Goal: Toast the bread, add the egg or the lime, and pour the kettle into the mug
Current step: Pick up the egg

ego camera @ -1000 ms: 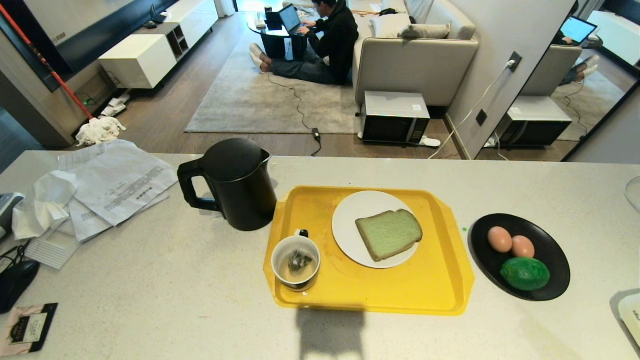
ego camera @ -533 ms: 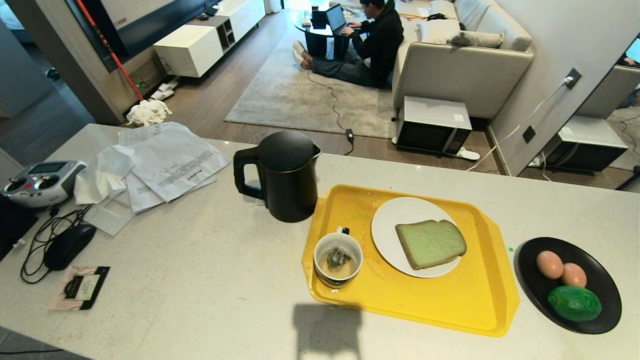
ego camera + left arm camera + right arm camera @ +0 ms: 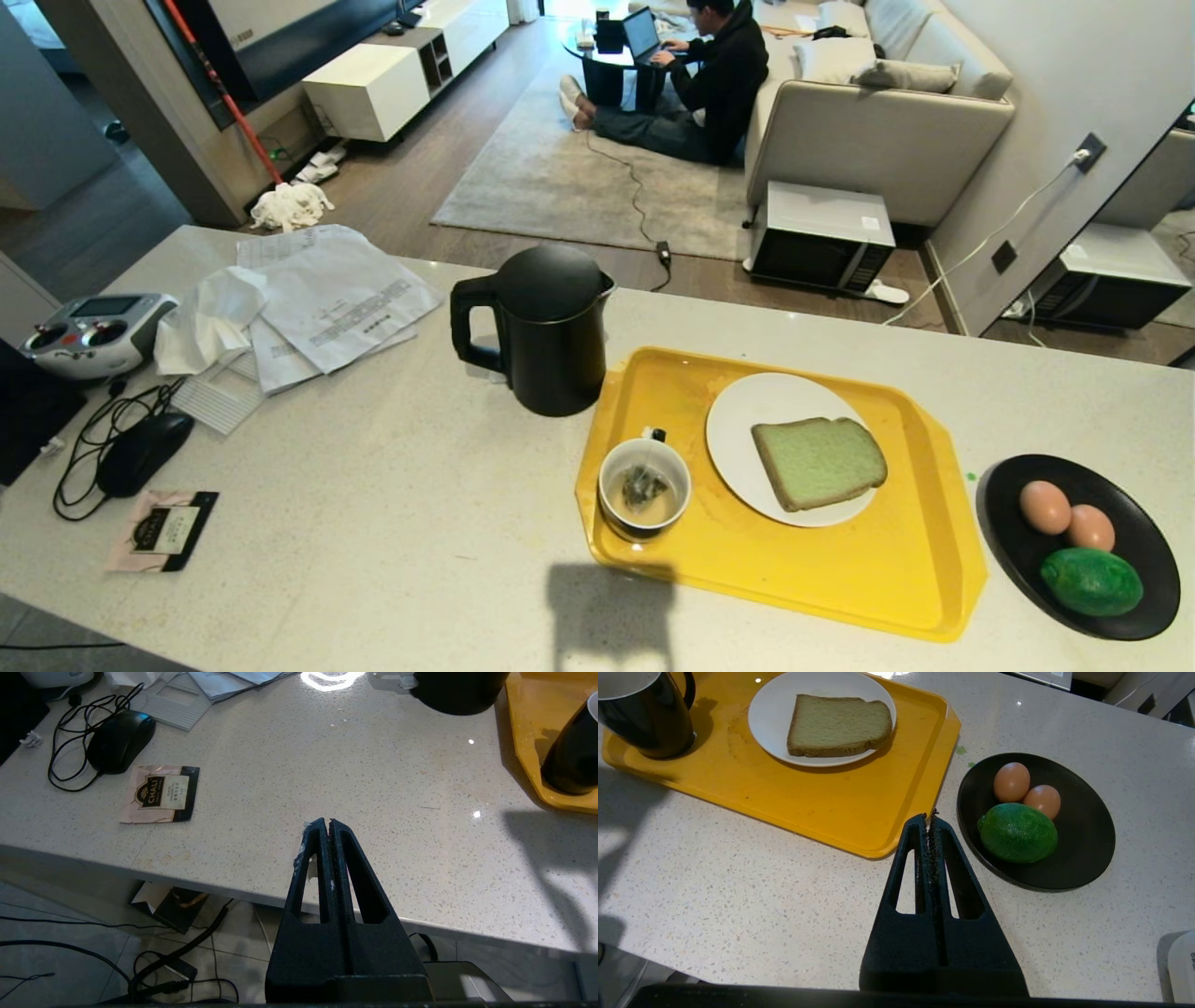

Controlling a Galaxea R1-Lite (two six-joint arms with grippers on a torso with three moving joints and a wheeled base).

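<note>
Your tabletop [image 3: 392,523] is pale speckled stone, glossy enough to throw back the lights.

Kettle [image 3: 551,327]: matte black, straight-sided with a domed lid and loop handle, standing upright on the stone just beside the far-left corner of the tray [image 3: 840,579]. The tray is yellow plastic with a raised rim and clipped corners, its floor scuffed and stained.

Mug [image 3: 644,487]: small, round, dark outside and white inside, on the tray's near-left corner; a tea bag sits in pale liquid within.

Bread [image 3: 819,461]: a thick, squarish, pale green slice with a tan crust, lying flat on a round white plate [image 3: 747,415] in the middle of the tray.

Off the tray's right end you have a shallow black dish [image 3: 1008,560] with two smooth pinkish-brown eggs side by side. The egg [image 3: 1044,506] nearer the tray touches its twin. The bumpy green lime [image 3: 1090,581] lies against them on the near side.

Left of the kettle: crumpled papers [image 3: 327,299], a black corded mouse [image 3: 145,452], a flat tea sachet [image 3: 163,530].

Your left hand [image 3: 330,823], black and coarse-grained, is closed with its wedge fingers pressed together, empty, above the near tabletop edge. Your right hand [image 3: 930,817] is likewise closed and empty, hanging between the tray's corner and the black dish.

A person sits on the rug beyond.
</note>
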